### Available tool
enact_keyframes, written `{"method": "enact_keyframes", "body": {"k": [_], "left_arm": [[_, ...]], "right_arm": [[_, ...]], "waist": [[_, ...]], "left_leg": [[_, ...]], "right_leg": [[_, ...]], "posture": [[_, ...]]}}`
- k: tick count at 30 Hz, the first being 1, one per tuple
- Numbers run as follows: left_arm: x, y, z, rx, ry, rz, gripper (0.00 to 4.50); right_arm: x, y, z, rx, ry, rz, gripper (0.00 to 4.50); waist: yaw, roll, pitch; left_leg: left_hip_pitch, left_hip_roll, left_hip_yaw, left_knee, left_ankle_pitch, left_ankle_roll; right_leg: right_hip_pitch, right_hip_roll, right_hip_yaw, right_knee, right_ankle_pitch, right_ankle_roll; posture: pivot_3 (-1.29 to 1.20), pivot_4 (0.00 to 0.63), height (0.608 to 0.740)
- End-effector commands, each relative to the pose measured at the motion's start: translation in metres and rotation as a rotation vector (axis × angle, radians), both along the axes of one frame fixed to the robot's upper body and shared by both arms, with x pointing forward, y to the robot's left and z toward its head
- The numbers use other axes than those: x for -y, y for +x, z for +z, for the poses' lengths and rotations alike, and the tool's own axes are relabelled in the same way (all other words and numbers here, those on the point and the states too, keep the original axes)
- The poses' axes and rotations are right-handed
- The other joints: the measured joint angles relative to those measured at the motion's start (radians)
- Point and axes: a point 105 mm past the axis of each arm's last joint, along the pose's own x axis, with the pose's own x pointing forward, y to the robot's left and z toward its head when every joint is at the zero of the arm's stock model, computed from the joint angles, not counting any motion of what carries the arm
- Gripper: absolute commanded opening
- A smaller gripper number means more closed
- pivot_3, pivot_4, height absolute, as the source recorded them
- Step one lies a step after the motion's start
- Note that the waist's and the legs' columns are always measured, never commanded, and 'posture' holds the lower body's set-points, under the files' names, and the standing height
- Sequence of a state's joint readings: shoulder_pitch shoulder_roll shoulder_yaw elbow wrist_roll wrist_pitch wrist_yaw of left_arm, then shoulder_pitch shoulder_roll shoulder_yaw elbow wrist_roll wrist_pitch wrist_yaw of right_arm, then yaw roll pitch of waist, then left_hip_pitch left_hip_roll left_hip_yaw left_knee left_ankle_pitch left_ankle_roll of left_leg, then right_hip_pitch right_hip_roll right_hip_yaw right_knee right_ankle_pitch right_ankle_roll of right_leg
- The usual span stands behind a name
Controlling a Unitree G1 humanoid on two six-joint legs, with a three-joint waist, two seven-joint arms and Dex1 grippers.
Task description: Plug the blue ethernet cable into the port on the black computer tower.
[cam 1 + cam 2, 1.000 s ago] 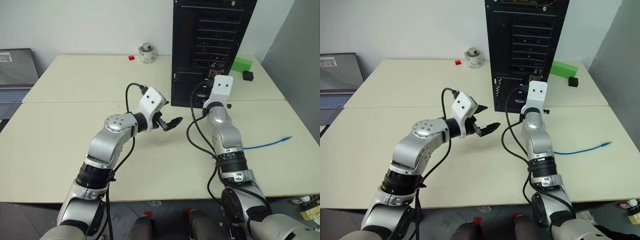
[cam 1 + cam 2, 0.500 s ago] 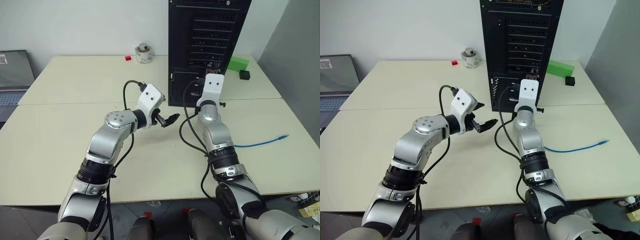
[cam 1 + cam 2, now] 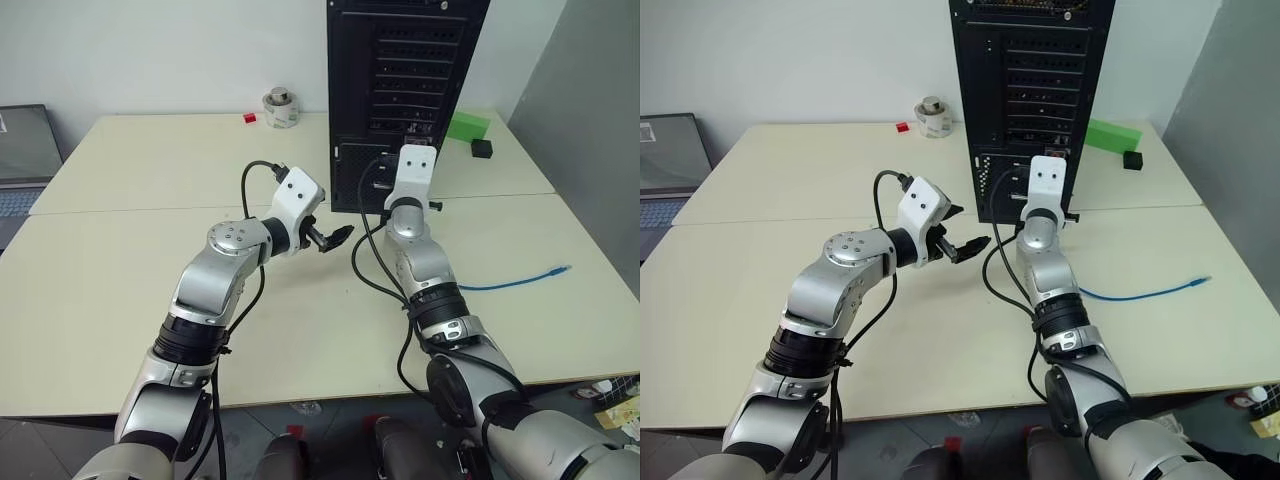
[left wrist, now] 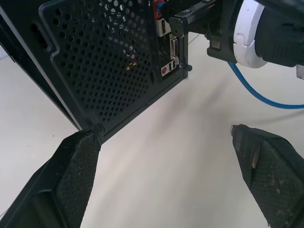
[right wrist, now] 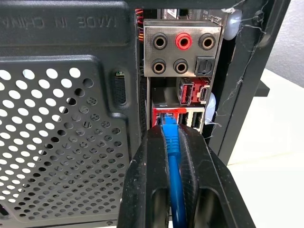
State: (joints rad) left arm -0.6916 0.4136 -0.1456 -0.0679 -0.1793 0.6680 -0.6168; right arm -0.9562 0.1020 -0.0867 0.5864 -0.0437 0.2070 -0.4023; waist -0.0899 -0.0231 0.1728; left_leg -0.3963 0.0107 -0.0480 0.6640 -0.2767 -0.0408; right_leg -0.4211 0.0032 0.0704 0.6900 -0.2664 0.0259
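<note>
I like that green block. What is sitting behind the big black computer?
A green block and a small black cube peek out beside the black computer tower on the table. Anything directly behind the tower is covered.

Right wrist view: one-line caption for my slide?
Right gripper shut on the blue ethernet cable, plug at the black computer tower port.

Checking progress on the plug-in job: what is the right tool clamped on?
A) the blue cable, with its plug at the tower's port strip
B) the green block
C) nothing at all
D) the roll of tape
A: in the right wrist view the right tool is shut on the blue cable, its plug at the ports of the black tower.
</note>
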Motion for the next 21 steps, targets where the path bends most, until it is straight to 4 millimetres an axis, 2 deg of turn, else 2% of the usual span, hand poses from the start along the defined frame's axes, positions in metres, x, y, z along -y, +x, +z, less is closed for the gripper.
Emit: {"method": "enact_keyframes", "body": {"k": [1, 3, 4, 7, 13, 17, 21], "left_arm": [[-0.003, 0.001, 0.015, 0.070, -0.008, 0.015, 4.50], [-0.003, 0.001, 0.014, 0.071, -0.003, 0.015, 4.50], [-0.002, 0.001, 0.013, 0.073, 0.002, 0.014, 4.50], [-0.002, 0.000, 0.011, 0.074, 0.008, 0.012, 4.50], [-0.005, 0.005, 0.011, 0.087, 0.014, 0.033, 4.50], [-0.008, 0.009, 0.010, 0.096, 0.021, 0.063, 4.50], [-0.009, 0.011, 0.009, 0.092, 0.012, 0.077, 4.50]], "right_arm": [[-0.015, -0.005, 0.028, 0.121, 0.069, 0.117, 0.02], [-0.013, -0.007, 0.024, 0.120, 0.080, 0.128, 0.72], [-0.012, -0.008, 0.022, 0.118, 0.076, 0.134, 0.81], [-0.011, -0.010, 0.018, 0.116, 0.064, 0.144, 1.54], [-0.006, -0.016, 0.017, 0.121, 0.035, 0.159, 2.70], [-0.003, -0.028, 0.018, 0.133, 0.024, 0.179, 3.41], [0.011, -0.046, 0.019, 0.146, 0.017, 0.182, 4.29]], "waist": [[-0.002, 0.000, 0.000], [-0.003, 0.000, 0.000], [-0.003, 0.000, 0.000], [-0.002, 0.000, 0.000], [0.004, 0.000, 0.000], [0.006, 0.000, 0.000], [0.011, 0.000, 0.000]], "left_leg": [[0.000, 0.000, 0.000, 0.000, 0.000, 0.000], [0.000, 0.000, 0.000, 0.000, 0.000, 0.000], [0.000, 0.000, 0.000, 0.000, 0.000, 0.000], [0.000, 0.001, -0.001, -0.001, 0.000, 0.000], [-0.001, 0.000, -0.001, -0.001, 0.000, 0.000], [-0.002, 0.000, -0.001, -0.001, 0.000, 0.000], [-0.002, -0.001, -0.002, -0.001, 0.000, 0.000]], "right_leg": [[0.000, 0.000, 0.000, 0.000, 0.000, 0.000], [0.000, 0.000, 0.000, 0.000, 0.000, 0.000], [0.000, 0.000, 0.000, 0.000, 0.000, 0.000], [0.000, 0.000, 0.000, 0.000, 0.000, 0.000], [-0.001, -0.001, -0.001, -0.001, 0.000, 0.000], [-0.001, -0.001, -0.001, -0.001, 0.000, 0.000], [0.000, -0.002, -0.002, -0.002, 0.000, 0.000]], "posture": [[0.00, 0.150, 0.740], [0.00, 0.150, 0.740], [0.00, 0.150, 0.740], [0.00, 0.150, 0.740], [0.00, 0.150, 0.740], [0.00, 0.150, 0.740], [0.00, 0.150, 0.740]]}}
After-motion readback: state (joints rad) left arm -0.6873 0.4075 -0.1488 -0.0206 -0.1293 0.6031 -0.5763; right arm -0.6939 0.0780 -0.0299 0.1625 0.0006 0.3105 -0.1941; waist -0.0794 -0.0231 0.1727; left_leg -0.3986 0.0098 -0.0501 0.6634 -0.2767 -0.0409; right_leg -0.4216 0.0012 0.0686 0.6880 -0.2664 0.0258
